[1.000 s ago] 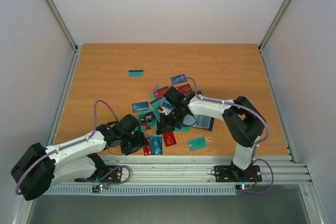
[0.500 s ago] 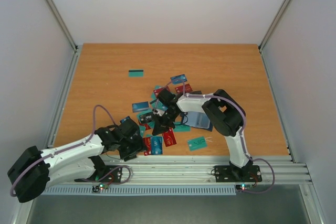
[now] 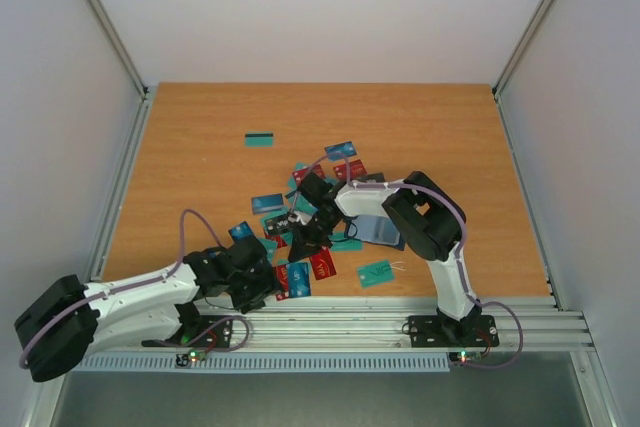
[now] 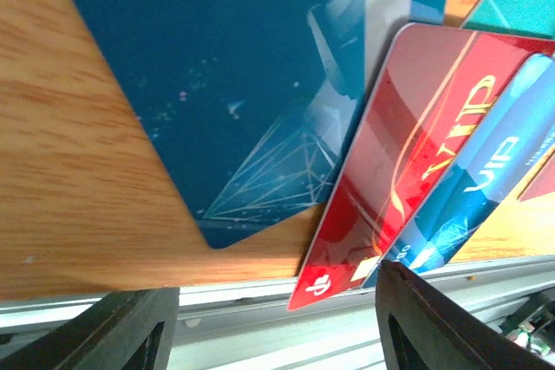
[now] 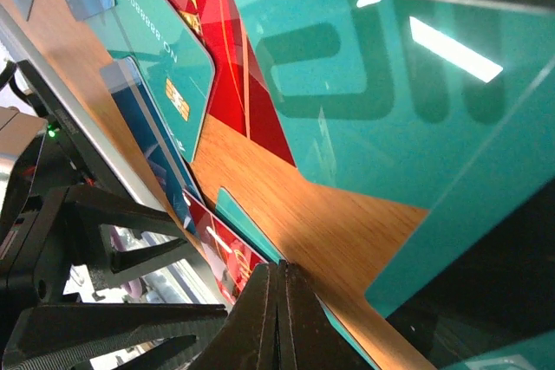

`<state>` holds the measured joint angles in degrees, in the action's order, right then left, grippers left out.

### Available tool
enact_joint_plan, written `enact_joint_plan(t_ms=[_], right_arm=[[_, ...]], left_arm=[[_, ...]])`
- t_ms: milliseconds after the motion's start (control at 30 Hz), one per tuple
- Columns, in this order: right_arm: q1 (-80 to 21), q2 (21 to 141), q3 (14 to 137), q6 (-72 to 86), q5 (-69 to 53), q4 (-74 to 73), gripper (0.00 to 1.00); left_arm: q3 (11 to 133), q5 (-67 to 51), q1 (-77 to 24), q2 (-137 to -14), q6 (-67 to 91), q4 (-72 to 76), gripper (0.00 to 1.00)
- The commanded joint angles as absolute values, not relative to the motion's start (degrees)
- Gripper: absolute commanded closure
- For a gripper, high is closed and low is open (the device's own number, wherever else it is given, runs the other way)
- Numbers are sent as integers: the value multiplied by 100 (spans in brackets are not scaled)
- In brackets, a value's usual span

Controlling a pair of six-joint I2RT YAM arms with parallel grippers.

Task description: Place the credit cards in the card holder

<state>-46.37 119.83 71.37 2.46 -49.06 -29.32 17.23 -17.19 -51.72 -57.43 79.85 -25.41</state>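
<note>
Credit cards [image 3: 322, 265], thin plastic rectangles in blue, teal, red and black, lie strewn around the right gripper [image 3: 302, 238] in the top view. The pale blue-grey folding card holder [image 3: 383, 231] sits just to its right. At the left wrist, the left gripper [image 4: 277, 335] hangs half open and empty over a dark blue card [image 4: 243, 84]. At the right wrist, the right gripper's jaws are shut above a teal card [image 5: 373, 101], with nothing visibly caught. This looks like the picking step, and the next move needs one card's edge between the fingers.

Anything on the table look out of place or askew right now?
Yes. The credit cards lie in a messy overlapping heap mid-table, and one teal card sits alone, farther back on the left. At the near edge, a red card pokes one corner out over the metal rail.
</note>
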Motion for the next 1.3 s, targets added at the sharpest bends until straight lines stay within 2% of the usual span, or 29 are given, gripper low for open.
enact_joint_plan(t_ms=[0,367,533,900,1133,1267], right_arm=[[-4755,12035,6946,185,-4722,-3120,99],[-4755,11997,6814,261,-4589,-3130,99],[-4755,11982,6764,286,-4586,-3109,99],[-4754,11982,6662,329,-4649,-2983,99],[-4750,12023,6645,402,-4728,-2883,99],[-4755,12031,6628,409,-4720,-2879,99]], left_arm=[[1331,-1573,-5212,-5764,8276,-1562,37],[1176,-1716,-5218,-6231,8237,-585,44],[1055,-1680,-5221,-6341,8270,-276,51],[948,-1010,-5246,-4888,8295,-1301,64],[652,-1026,-5247,-4556,8442,-1096,66],[622,-1099,-5247,-4742,8454,-917,63]])
